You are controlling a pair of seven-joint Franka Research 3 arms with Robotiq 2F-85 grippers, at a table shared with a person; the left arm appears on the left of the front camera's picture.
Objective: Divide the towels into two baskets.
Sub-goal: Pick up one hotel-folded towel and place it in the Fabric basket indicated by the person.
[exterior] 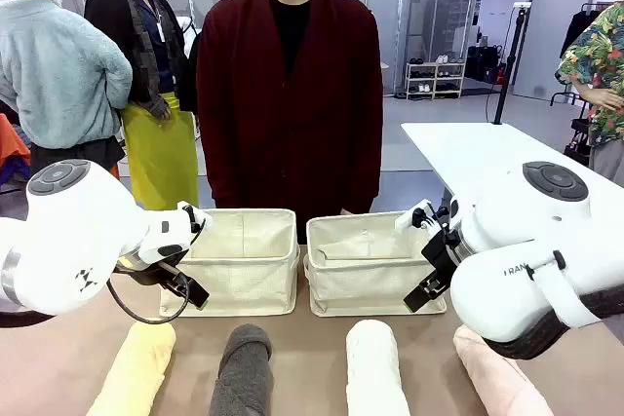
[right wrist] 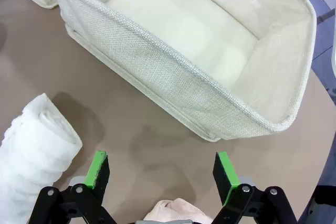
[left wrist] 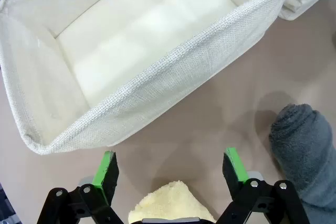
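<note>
Two cream canvas baskets stand side by side mid-table, the left basket [exterior: 244,260] and the right basket [exterior: 372,265], both with nothing inside. Four towel rolls lie in a row along the near edge: pale yellow [exterior: 136,369], dark grey [exterior: 241,369], white [exterior: 375,367] and pale pink [exterior: 497,377]. My left gripper [left wrist: 170,169] hangs open just above the end of the yellow roll [left wrist: 170,203], near the left basket's wall [left wrist: 173,77], with the grey roll [left wrist: 307,156] beside it. Over the pink roll's end [right wrist: 176,211] my right gripper [right wrist: 161,169] is open too, the white roll [right wrist: 34,150] to one side and the right basket [right wrist: 173,77] ahead.
A person in a dark red cardigan [exterior: 288,94] stands at the far side of the table behind the baskets. Other people stand farther back. A white table [exterior: 478,148] is at the back right. Bare brown tabletop [exterior: 327,338] lies between the rolls and the baskets.
</note>
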